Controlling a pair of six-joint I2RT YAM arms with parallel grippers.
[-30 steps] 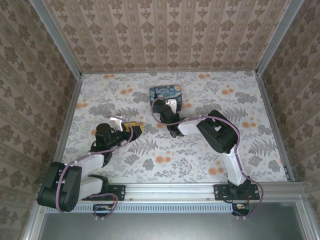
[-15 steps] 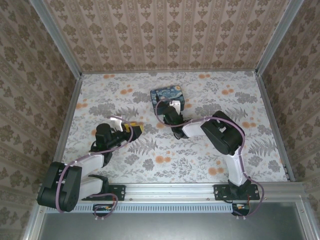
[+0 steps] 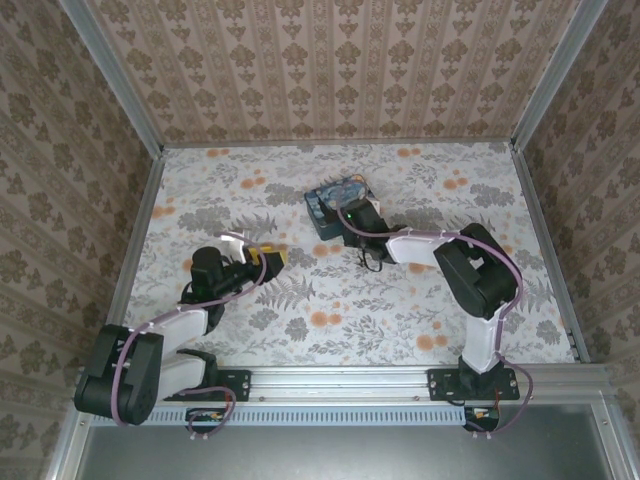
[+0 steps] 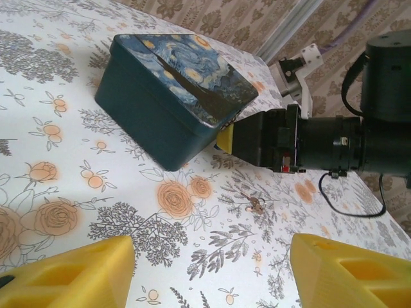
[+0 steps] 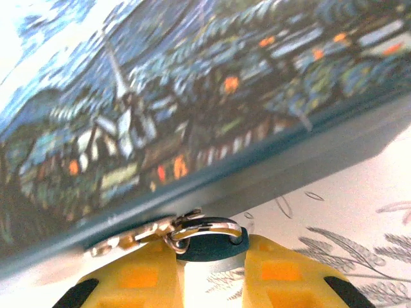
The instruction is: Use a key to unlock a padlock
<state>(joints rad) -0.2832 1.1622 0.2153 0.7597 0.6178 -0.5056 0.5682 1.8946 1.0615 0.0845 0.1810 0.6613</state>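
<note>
In the right wrist view the small teal padlock (image 5: 209, 247) sits between my right gripper's yellow fingers (image 5: 144, 276), and its shackle (image 5: 207, 227) is hooked through the metal hasp (image 5: 128, 241) of the starry-night box (image 5: 192, 96). My right gripper (image 5: 210, 258) is shut on the padlock, at the box's near side (image 3: 350, 213). The key (image 4: 255, 204), a tiny reddish-brown piece, lies on the floral table just below the right wrist. My left gripper (image 4: 209, 256) hovers open in front of the key, apart from it, holding nothing (image 3: 270, 257).
The box (image 3: 335, 203) stands skewed at the table's back centre, seen from the left wrist as a dark teal block (image 4: 173, 83). The right arm (image 3: 440, 250) stretches across the middle. Metal rails (image 3: 140, 230) and patterned walls bound the table.
The right arm has swung out to the right and risen slightly, its fingers closing on the padlock. The box has turned and sits skewed. The left arm has stayed still.
</note>
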